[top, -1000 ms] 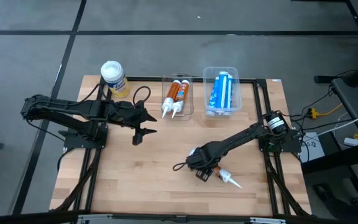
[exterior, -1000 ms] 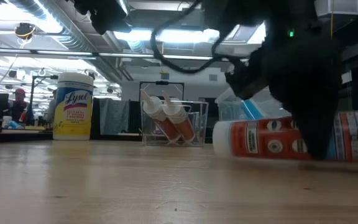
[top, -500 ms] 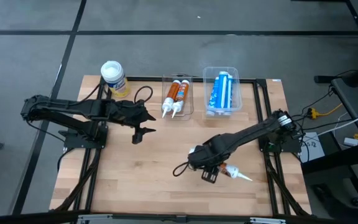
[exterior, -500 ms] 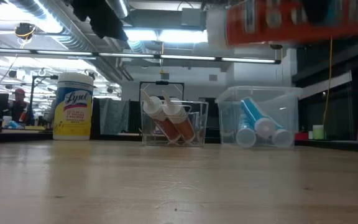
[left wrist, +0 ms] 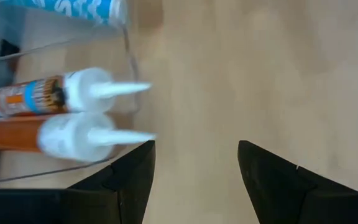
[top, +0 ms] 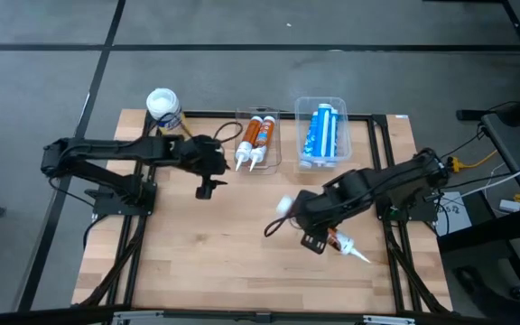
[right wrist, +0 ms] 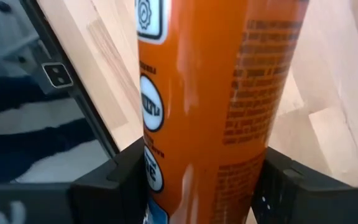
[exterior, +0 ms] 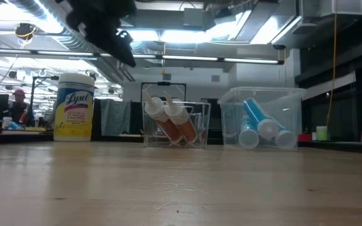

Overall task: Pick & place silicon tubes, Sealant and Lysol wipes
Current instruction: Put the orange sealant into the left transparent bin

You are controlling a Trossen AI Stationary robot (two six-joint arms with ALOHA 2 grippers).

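High view: the right gripper (top: 319, 236) hangs over the front-right part of the wooden worktop (top: 197, 262), its jaws clamped across an orange sealant tube (top: 339, 244) whose white nozzle sticks out past the gripper toward the front-right corner. Right wrist view shows that tube (right wrist: 204, 93) filling the space between the two dark fingers (right wrist: 104, 186), pressed against both. Ahead of this gripper, at the back of the worktop, stands a clear bin (top: 321, 134) holding blue tubes (top: 319, 135).

Over the back-left part of the worktop the left gripper (top: 208, 185) hangs with its jaws spread moderately and nothing between them. Just ahead of it, toward the middle of the back edge, a second clear bin (top: 258, 140) holds two orange tubes (top: 255, 140); the left wrist view shows their white nozzles (left wrist: 120, 112) pointing out just beyond the gripper's fingers (left wrist: 129, 180). The Lysol wipes (top: 162, 110) canister stands upright behind and to the outer side of the left gripper, at the back-left corner, near it but apart.
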